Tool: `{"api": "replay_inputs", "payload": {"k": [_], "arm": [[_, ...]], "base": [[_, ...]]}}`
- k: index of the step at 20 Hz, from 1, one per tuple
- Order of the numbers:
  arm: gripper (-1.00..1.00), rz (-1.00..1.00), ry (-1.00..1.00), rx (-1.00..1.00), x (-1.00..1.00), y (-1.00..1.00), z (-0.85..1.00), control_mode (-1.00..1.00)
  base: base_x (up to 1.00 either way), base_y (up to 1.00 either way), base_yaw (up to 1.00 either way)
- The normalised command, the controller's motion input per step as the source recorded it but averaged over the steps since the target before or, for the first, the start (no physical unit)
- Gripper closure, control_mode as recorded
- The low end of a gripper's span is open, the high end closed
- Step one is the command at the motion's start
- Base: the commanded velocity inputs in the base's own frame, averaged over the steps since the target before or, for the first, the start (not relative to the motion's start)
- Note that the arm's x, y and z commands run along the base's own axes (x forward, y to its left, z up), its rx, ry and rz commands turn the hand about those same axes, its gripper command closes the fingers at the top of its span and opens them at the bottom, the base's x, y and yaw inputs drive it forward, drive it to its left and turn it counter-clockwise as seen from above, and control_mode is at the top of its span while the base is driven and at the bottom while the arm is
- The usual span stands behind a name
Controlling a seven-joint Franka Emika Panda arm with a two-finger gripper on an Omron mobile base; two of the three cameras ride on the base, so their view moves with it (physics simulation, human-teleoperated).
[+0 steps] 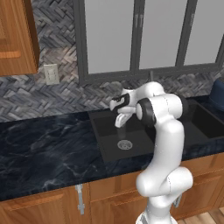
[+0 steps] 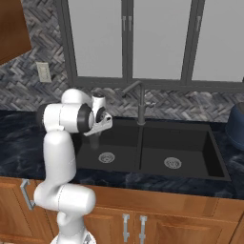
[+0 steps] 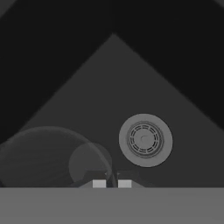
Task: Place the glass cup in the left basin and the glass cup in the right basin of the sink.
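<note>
My gripper (image 3: 112, 183) hangs over the left basin (image 1: 109, 142) of the black sink, pointing down into it. Its two fingertips stand almost together, pinched on the wall of a clear glass cup (image 3: 43, 157). In the hand view the cup is a large faint ring with a smaller round base inside, left of the fingertips. The basin's round steel drain (image 3: 145, 140) lies on the floor below, just right of the cup. In the right base view the gripper (image 2: 93, 137) is above the left basin (image 2: 119, 143), and the right basin (image 2: 190, 143) lies beyond the divider.
A dark faucet (image 2: 140, 102) rises behind the sink's divider. A dark blue rounded vessel (image 2: 237, 126) stands on the counter right of the sink. Black marble counter (image 1: 43, 140) stretches to the left, with a wooden wall cabinet (image 1: 15, 35) above it.
</note>
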Motion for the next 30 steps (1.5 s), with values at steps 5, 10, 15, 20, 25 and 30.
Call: {"api": "replay_inputs", "payload": {"k": [5, 10, 15, 20, 25, 30], "arm": [[1.00, 0.11, -0.07, 0.07, 0.09, 0.00, -0.33, -1.00], [1.00, 0.10, -0.06, 0.08, 0.09, 0.00, -0.23, -1.00], [1.00, 0.10, -0.01, 0.08, 0.05, 0.01, -0.21, -1.00], [1.00, 0.10, 0.00, 0.04, 0.09, 0.02, -0.20, -1.00], [1.00, 0.04, 0.10, -0.02, 0.15, 0.05, -0.02, -1.00], [1.00, 0.00, 0.18, -0.04, 0.15, 0.02, -0.01, -1.00]], "base": [[0.00, 0.00, 0.00], [0.00, 0.00, 0.00], [0.00, 0.00, 0.00], [0.00, 0.00, 0.00], [0.00, 0.00, 0.00], [0.00, 0.00, 0.00]]}}
